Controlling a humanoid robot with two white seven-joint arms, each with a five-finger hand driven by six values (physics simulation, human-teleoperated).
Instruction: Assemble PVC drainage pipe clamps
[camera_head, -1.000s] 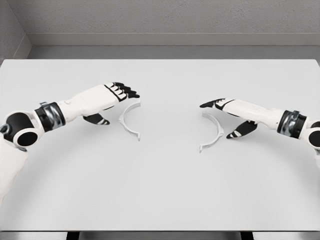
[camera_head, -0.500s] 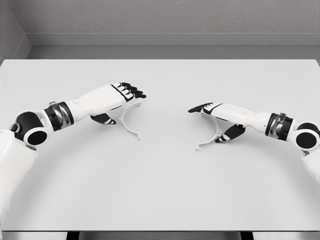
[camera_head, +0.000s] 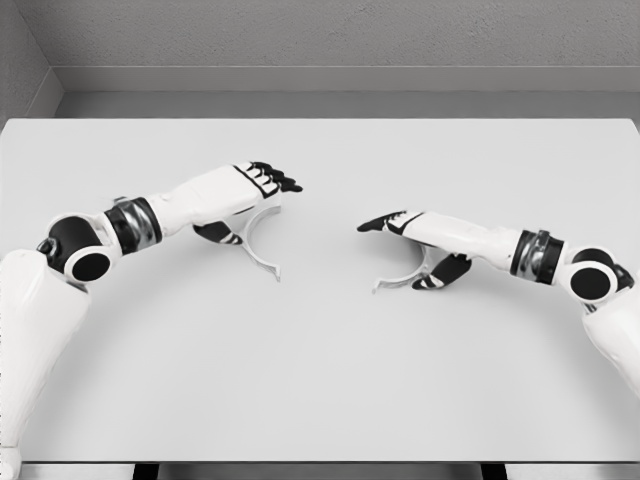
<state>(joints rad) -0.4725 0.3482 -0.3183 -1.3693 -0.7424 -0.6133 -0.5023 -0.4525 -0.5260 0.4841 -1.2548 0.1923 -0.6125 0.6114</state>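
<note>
We see our left hand (camera_head: 245, 190) hovering over the upper end of a white curved plastic clamp half (camera_head: 256, 240), fingers (camera_head: 277, 179) stretched forward and thumb tucked beneath, gripping nothing that we can make out. Our right hand (camera_head: 420, 245) reaches over the second white curved clamp half (camera_head: 398, 279), fingers extended, thumb (camera_head: 445, 271) low beside the arc (whether it touches, we cannot tell). Both halves lie flat on the pale grey table (camera_head: 320, 380), well apart, their open sides facing each other.
</note>
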